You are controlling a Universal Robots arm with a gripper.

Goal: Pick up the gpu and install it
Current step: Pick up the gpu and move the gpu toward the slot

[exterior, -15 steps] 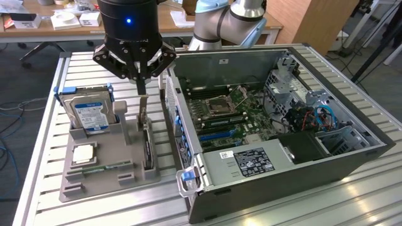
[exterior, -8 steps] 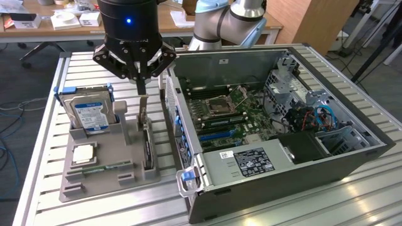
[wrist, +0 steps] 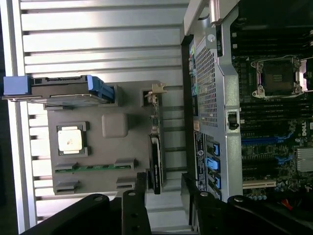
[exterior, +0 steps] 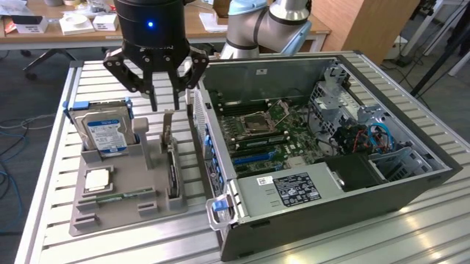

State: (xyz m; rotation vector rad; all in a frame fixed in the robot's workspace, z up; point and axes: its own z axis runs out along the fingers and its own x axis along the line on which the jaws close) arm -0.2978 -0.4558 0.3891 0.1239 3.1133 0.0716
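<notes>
The gpu (exterior: 171, 168) stands on its edge in a slot of the grey holder (exterior: 136, 165), its silvery bracket (exterior: 168, 125) at the far end. My gripper (exterior: 166, 105) hangs open just above that bracket, with nothing between its fingers (exterior: 155, 102). In the wrist view the gpu (wrist: 155, 152) is a thin dark strip with its bracket (wrist: 156, 90) at one end, and the gripper (wrist: 164, 200) straddles the line of the card. The open computer case (exterior: 309, 137) lies beside the holder, its motherboard showing blue slots (exterior: 253, 159).
On the holder a hard drive (exterior: 107, 129) with a blue-white label stands upright; a processor chip (exterior: 97, 180) lies flat and a green memory stick (exterior: 125, 195) stands on its long edge. The case's rear wall (exterior: 206, 148) rises close beside the gpu. All rests on a slatted metal table (exterior: 52, 165).
</notes>
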